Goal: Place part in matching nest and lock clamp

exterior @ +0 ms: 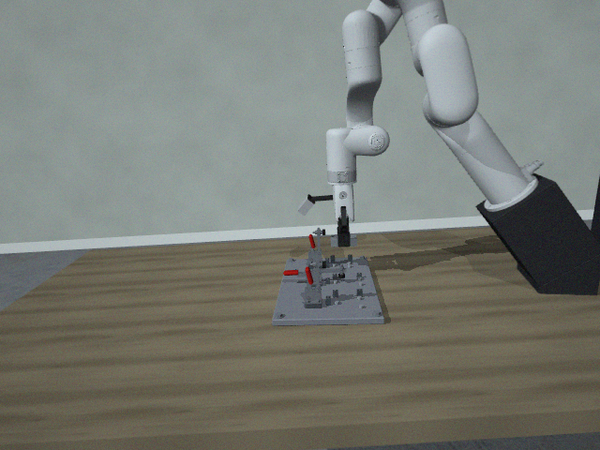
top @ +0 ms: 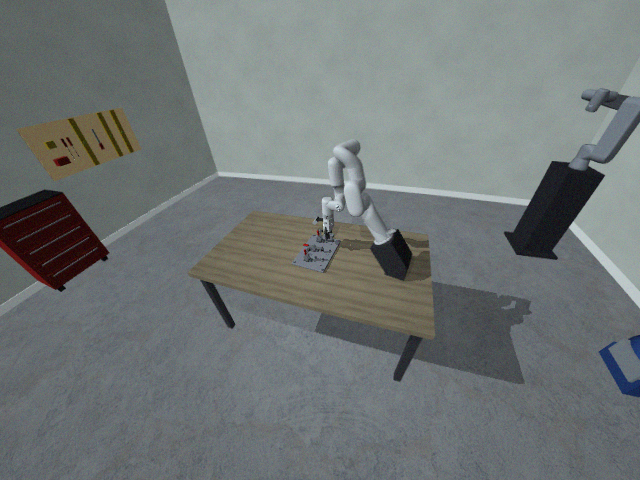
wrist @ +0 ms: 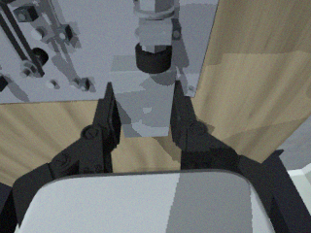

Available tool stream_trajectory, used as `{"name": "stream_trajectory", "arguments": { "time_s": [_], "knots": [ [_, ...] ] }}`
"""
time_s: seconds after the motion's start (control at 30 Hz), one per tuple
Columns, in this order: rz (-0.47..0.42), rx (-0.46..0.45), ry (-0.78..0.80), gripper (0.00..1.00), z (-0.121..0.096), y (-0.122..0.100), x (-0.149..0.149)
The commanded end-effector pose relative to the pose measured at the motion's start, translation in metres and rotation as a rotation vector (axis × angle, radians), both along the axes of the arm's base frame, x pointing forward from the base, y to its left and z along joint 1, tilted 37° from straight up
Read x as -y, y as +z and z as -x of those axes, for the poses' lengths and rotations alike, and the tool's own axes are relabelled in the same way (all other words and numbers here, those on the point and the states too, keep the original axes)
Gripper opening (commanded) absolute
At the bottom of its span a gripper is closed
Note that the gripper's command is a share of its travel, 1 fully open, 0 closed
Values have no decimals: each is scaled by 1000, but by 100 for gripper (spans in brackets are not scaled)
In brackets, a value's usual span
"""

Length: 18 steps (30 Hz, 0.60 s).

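My gripper (top: 325, 233) (exterior: 343, 236) (wrist: 145, 94) is shut on the grey block part (exterior: 352, 239) (wrist: 146, 116). It holds the part by its sides, lifted a little above the table at the far end of the grey fixture plate (top: 315, 264) (exterior: 329, 315) (wrist: 97, 19). The plate carries three nests with red-handled clamps; one handle (exterior: 311, 240) stands up at the far nest, and two handles (exterior: 291, 272) (exterior: 308, 275) are nearer. In the wrist view the front of the part overlaps the plate's edge, just short of a black clamp tip (wrist: 153, 58).
The fixture sits mid-table on a wooden table (top: 268, 268) (exterior: 145, 338). The arm's dark base (top: 392, 253) (exterior: 547, 237) stands to the right of the plate. A red tool chest (top: 46, 237) and a second arm on a black pedestal (top: 553, 206) stand on the floor.
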State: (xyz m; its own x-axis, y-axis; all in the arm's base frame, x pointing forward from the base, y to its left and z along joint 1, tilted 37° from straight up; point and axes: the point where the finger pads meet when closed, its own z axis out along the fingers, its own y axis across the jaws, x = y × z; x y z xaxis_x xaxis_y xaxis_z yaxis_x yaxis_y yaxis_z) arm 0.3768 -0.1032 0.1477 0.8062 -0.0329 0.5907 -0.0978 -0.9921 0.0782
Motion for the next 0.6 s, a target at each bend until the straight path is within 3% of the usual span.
{"name": "stream_trajectory", "arguments": {
  "time_s": [0.0, 0.57],
  "knots": [
    [0, 2, 0, 0, 0, 1, 0],
    [0, 2, -1, 0, -2, -1, 1]
  ]
}}
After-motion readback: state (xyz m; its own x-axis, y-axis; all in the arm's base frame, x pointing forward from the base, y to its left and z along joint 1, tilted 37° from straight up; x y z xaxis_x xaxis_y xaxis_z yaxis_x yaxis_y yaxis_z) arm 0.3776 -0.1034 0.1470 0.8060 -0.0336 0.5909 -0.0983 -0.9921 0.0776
